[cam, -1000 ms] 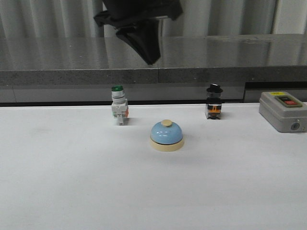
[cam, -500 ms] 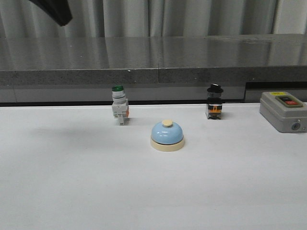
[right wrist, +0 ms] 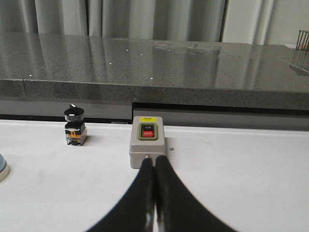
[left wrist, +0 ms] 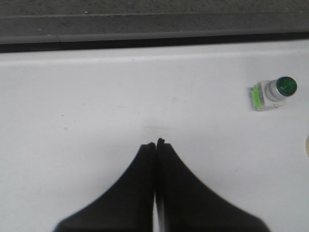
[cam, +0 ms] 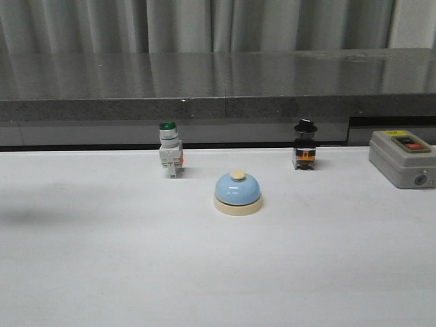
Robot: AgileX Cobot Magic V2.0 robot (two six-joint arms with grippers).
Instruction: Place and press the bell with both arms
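The light-blue bell (cam: pixel 237 193) with its cream base and cream button stands upright near the middle of the white table (cam: pixel 102 272). No arm shows in the front view. In the left wrist view my left gripper (left wrist: pixel 156 143) is shut, empty, above bare table well to the left of the bell; only a sliver of the bell's base (left wrist: pixel 307 146) shows at that view's edge. In the right wrist view my right gripper (right wrist: pixel 154 158) is shut and empty, held well above the table, pointing toward the grey box from a distance, and the bell's edge (right wrist: pixel 3 170) peeks in at the side.
A green-capped white pushbutton switch (cam: pixel 169 150) stands behind and left of the bell. A black-knobbed selector switch (cam: pixel 304 145) stands behind and right. A grey box with a red button (cam: pixel 402 157) sits at the far right. A dark stone ledge (cam: pixel 218 88) runs along the back.
The black left gripper that hung above the bell a second ago moved up and to the left and has left the front view. The bell and the switches have not moved.
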